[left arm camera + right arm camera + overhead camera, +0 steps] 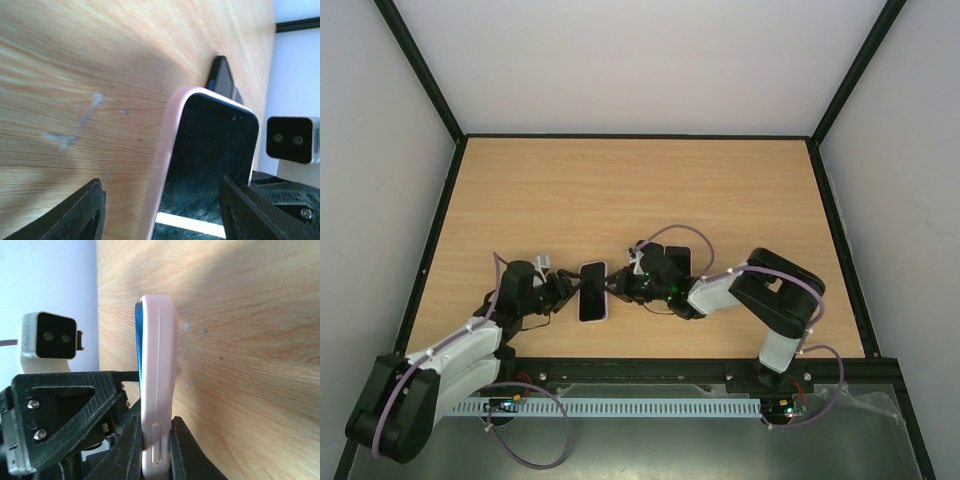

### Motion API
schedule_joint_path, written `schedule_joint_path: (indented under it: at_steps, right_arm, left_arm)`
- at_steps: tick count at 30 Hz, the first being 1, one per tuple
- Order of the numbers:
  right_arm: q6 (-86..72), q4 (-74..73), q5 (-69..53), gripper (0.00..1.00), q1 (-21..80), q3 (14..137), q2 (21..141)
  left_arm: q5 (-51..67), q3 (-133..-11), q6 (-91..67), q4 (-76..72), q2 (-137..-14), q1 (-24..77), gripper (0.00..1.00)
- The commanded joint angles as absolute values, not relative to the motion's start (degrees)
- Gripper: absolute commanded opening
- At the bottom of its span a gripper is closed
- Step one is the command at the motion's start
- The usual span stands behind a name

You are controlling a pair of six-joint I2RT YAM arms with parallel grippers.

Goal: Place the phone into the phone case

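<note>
The phone (210, 150), black screen up, sits inside the pink phone case (167, 145), low over the wooden table. The top view shows it (592, 292) between the two grippers. My right gripper (155, 422) is shut on the phone case (160, 365), pinching its long side by the side button. The phone's blue edge (138, 340) shows along the case's rim. My left gripper (162, 185) is open, one finger on each side of the cased phone's left edge, with bare table showing between its left finger (85, 210) and the case.
A dark flat thing (222, 75) lies just past the phone's far corner, and the top view shows a dark slab (677, 262) by the right arm. The wooden table (620, 190) is bounded by a black frame and white walls.
</note>
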State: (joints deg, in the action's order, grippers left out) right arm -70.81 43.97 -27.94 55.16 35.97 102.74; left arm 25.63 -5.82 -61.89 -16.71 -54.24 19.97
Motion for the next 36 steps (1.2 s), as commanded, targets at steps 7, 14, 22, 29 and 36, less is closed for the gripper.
schedule_joint_path:
  at_steps: [7,14,22,29,36]
  right_arm:
    - [-64.5,46.1,-29.2,0.07,52.3,29.7,83.0]
    - [-66.4,50.1,-32.4,0.07,52.2,28.3,78.3]
    - [-66.8,51.2,-32.8,0.07,52.1,28.0,76.6]
    - [-67.4,51.6,-32.9,0.12,52.0,26.7,75.9]
    - [-68.5,52.2,-33.4,0.23,52.0,25.2,74.6]
  left_arm:
    - [39.6,-8.2,-62.2,-23.0,-48.4,20.0,0.65]
    - [46.8,-6.2,-68.5,-38.1,-49.7,20.4,0.47]
    - [48.6,-4.7,-74.0,-48.4,-50.1,22.9,0.30]
    - [46.8,-4.0,-77.6,-52.4,-50.6,23.9,0.15]
    - [45.9,-4.0,-82.4,-59.6,-53.0,24.9,0.05]
